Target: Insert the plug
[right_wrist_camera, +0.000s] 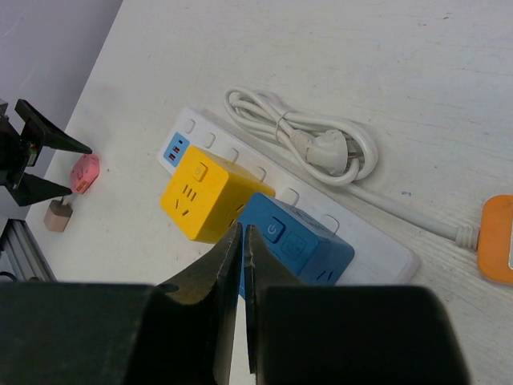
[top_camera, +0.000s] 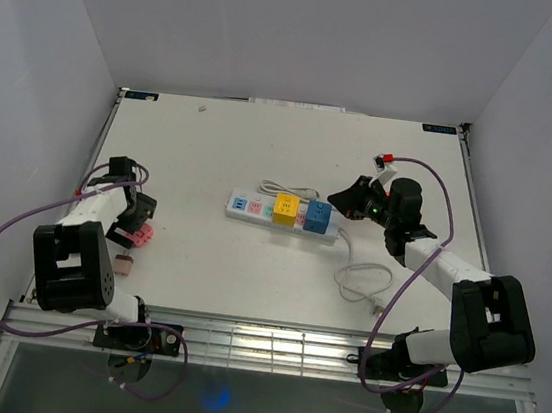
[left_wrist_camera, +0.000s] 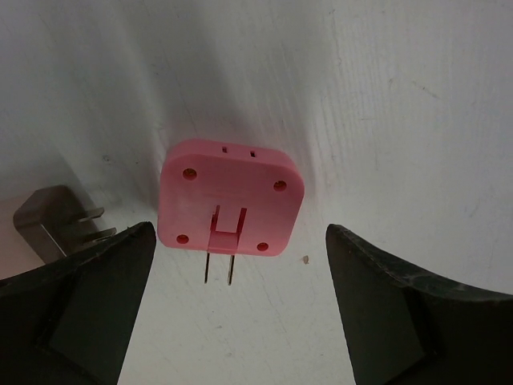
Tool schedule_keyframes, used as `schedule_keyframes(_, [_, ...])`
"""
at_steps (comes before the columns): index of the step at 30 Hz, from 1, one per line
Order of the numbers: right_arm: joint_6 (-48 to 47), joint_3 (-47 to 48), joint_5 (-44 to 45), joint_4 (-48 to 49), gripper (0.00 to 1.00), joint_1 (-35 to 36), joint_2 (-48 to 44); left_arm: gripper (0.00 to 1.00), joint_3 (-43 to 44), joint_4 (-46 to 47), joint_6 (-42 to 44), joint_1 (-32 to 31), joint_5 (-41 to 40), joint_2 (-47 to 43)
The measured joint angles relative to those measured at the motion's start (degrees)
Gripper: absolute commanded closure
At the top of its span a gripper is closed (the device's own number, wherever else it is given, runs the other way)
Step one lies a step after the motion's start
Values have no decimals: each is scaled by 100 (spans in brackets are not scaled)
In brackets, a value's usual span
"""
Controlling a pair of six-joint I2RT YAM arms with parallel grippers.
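Pink plug (left_wrist_camera: 231,196): rounded-square body, two flat prongs pointing toward left gripper (left_wrist_camera: 240,257), jaws wide apart. Right gripper (right_wrist_camera: 243,241) closed, empty.

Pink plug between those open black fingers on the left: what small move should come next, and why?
Probably lower the left fingers a little and close them on the pink plug. They stand wide open on either side of it, not touching, and it lies loose on the table, far from the power strip.
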Motion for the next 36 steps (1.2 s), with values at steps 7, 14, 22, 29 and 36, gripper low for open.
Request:
schedule_keyframes(7, [39, 0, -72, 11, 90, 0, 55, 2, 0, 267, 33, 20, 55, 9])
schedule_keyframes(14, [70, 0, -94, 46, 89, 0, 72, 4, -13, 428, -114, 26, 9, 409])
schedule_keyframes(22, [76, 0, -103, 90, 89, 0, 127, 17, 20, 448, -83, 26, -28, 481])
schedule_keyframes(29, [79, 0, -118, 131, 89, 0, 151, 26, -33, 682, 83, -2, -11, 420])
schedule_keyframes(36, [107, 0, -201, 168, 89, 0, 153, 35, -549, 1427, 623, -656, 181, -337])
